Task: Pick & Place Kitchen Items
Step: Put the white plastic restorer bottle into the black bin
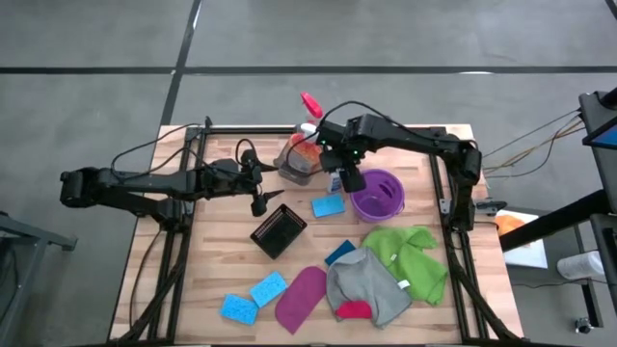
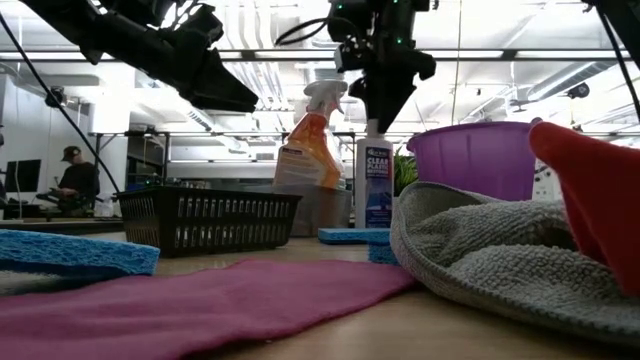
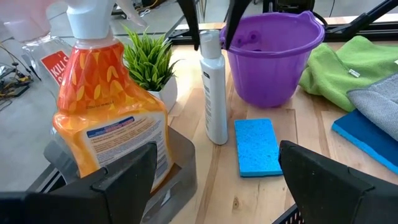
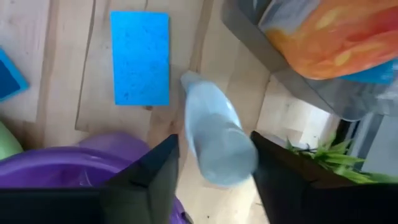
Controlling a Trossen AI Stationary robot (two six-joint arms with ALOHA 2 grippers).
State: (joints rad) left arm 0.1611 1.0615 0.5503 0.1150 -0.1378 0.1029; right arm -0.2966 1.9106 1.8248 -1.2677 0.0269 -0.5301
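Observation:
A slim white bottle [image 3: 214, 87] stands upright on its base between a grey bin [image 3: 180, 168] and a purple bucket [image 3: 270, 56]. My right gripper [image 4: 214, 180] hangs over it, pointing down, closing around its top. The bin holds an orange spray bottle [image 3: 106, 118]. My left gripper [image 3: 217, 186] hovers open by the bin, touching nothing. One blue sponge [image 1: 328, 205] lies beside the bottle, and two others [image 1: 255, 297] lie near the front edge. Green [image 1: 410, 255], grey [image 1: 366, 284], magenta [image 1: 301, 297] and red [image 1: 354, 309] cloths lie at the front right. My right gripper is closing on the white bottle at its cap end [image 4: 217, 152], not yet pinching it between its two fingers [image 3: 191, 28]. The fingers come from above, pointing down along the bottle. The bottle stands upright with its base [image 3: 216, 138] on the table.
A black mesh basket [image 1: 278, 229] sits in the middle of the table. A small green potted plant [image 3: 149, 62] stands behind the bin. A dark blue sponge [image 1: 339, 253] lies by the grey cloth. A person [image 2: 72, 175] is far off in the room.

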